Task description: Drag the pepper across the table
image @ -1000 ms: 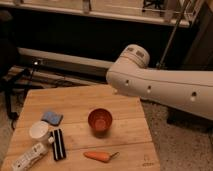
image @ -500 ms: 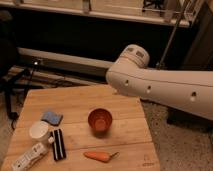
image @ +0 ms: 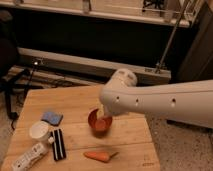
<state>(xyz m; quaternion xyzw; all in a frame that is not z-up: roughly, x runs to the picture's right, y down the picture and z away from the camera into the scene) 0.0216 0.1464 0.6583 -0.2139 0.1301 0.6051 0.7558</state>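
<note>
The pepper (image: 98, 156) is a small orange tapered vegetable with a dark stem pointing right, lying near the front edge of the light wooden table (image: 75, 102). My white arm reaches in from the right. Its end, with the gripper (image: 106, 119), hangs just over the round orange-red bowl (image: 97, 125) and covers part of the bowl's rim. The gripper is above and behind the pepper, roughly two bowl widths from it, and is not touching it.
A blue sponge (image: 52, 118), a white cup (image: 40, 131), a black flat bar (image: 58, 144) and a white bottle (image: 27, 157) lie on the table's left side. Dark shelving and a metal pole (image: 172, 40) stand behind.
My arm has swung down and to the left, from beyond the table's far right corner to over the bowl. The pepper and the other objects have not moved.
</note>
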